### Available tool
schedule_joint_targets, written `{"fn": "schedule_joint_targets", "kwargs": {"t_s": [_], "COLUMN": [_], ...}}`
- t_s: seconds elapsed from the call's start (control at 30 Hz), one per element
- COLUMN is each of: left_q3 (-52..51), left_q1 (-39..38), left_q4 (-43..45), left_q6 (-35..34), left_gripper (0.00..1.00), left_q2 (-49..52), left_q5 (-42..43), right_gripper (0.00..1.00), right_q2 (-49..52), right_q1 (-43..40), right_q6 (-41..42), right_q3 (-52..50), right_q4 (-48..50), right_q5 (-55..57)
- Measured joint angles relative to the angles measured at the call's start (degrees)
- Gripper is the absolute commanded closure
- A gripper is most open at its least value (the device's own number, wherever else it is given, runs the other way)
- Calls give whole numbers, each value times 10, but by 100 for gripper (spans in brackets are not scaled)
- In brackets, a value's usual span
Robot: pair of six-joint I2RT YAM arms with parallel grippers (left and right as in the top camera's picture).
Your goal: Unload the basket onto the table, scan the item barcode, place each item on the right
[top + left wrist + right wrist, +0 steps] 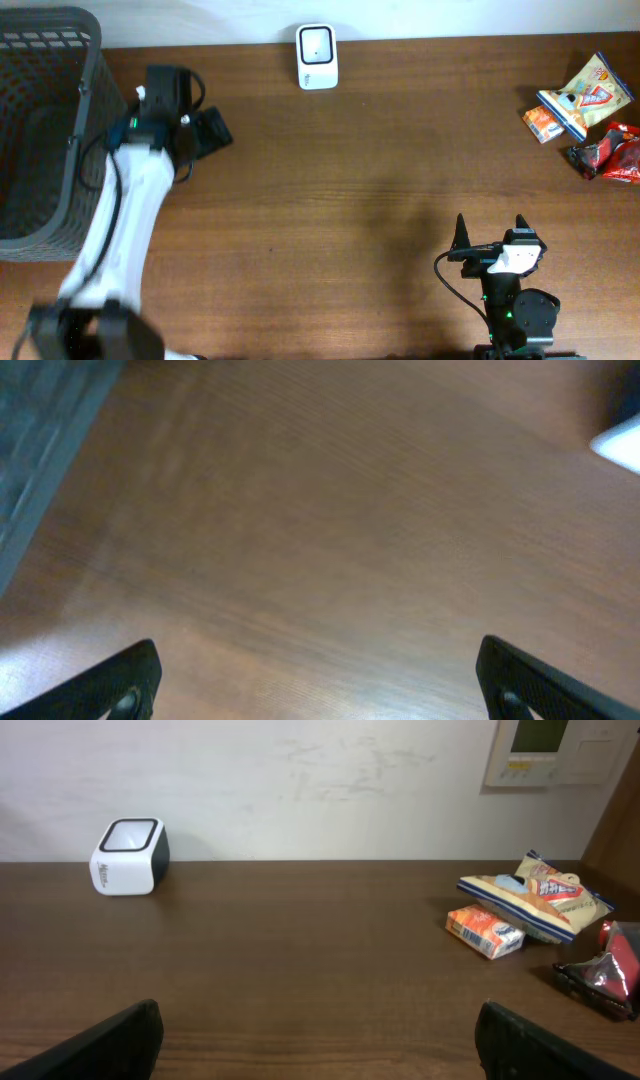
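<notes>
One white scanner (317,56), top middle. One grey basket (50,30), upper left. One yellow bag (592,92), one orange box (543,123), one red packet (610,155), upper right.

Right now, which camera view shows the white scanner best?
Right wrist: the scanner stands sharp and whole, side and top window visible. Overhead shows its top and front side, smaller. Left wrist catches a blurred white corner, possibly it.

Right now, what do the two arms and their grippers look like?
The left arm is a long white link with black joints, a black cable alongside and a green light near the wrist; the left gripper is black. The right arm is black with a white wrist cover, a looping black cable and a green light; the right gripper has two pointed black fingers.
</notes>
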Motion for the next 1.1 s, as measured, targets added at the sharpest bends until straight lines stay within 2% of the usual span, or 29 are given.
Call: {"fn": "schedule_joint_targets", "kwargs": {"t_s": [0.1,0.2,0.3,0.37,0.53,0.8,0.9,1.03,1.1], "left_q3": [-137,-326,-457,-523,-624,-796,-816,-818,-818], "left_q1": [-8,-8,-8,-7,-7,38,39,39,39], "left_q4": [104,230,238,240,292,539,536,468,467], "left_q6": [88,193,274,308,326,328,316,226,234], "left_gripper": [1,1,1,1,1,1,1,1,1], "left_q2": [-147,-349,-549,-616,-797,-927,-929,-931,-931], "left_q5": [42,113,136,126,83,75,58,-27,-31], "right_gripper": [1,1,1,1,2,1,2,2,1], "right_q2": [0,-1,-1,-2,-2,-1,-1,-1,-1], "right_q1": [0,0,0,0,0,0,0,0,0], "right_q6": [0,0,0,0,0,0,0,0,0], "right_q3": [0,0,0,0,0,0,0,0,0], "right_q4": [0,0,0,0,0,0,0,0,0], "right_q5": [0,2,2,2,2,2,2,2,2]}}
